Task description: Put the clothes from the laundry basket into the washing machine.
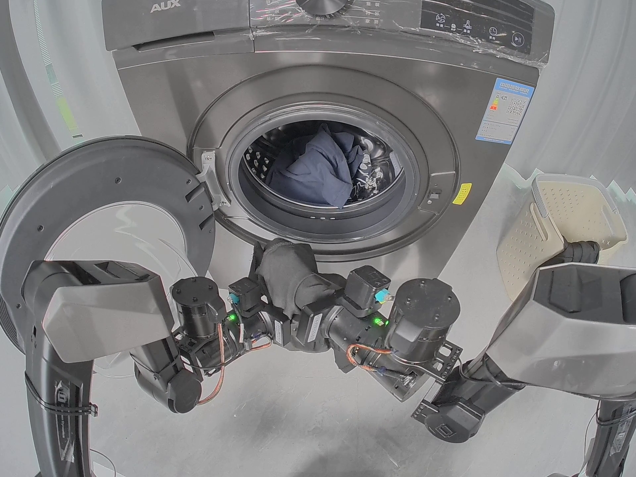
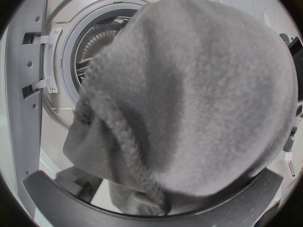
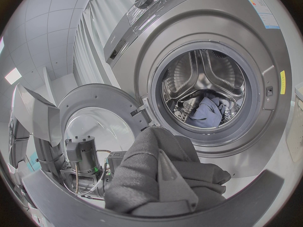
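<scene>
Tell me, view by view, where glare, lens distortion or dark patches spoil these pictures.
Head view: the plastic film over the washing machine panel throws glare, and the machine's sides bow. Left wrist view: the grey garment sits close to the lens, hiding most of the drum; corners are black. Right wrist view: fisheye curve, black corners, bright reflections on the drum ribs above the navy clothes.

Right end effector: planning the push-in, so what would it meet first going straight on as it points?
Probably the door seal's lower rim: the end effector, draped in the garment, sits low before it. Depth is unclear; it might clear into the drum.
</scene>
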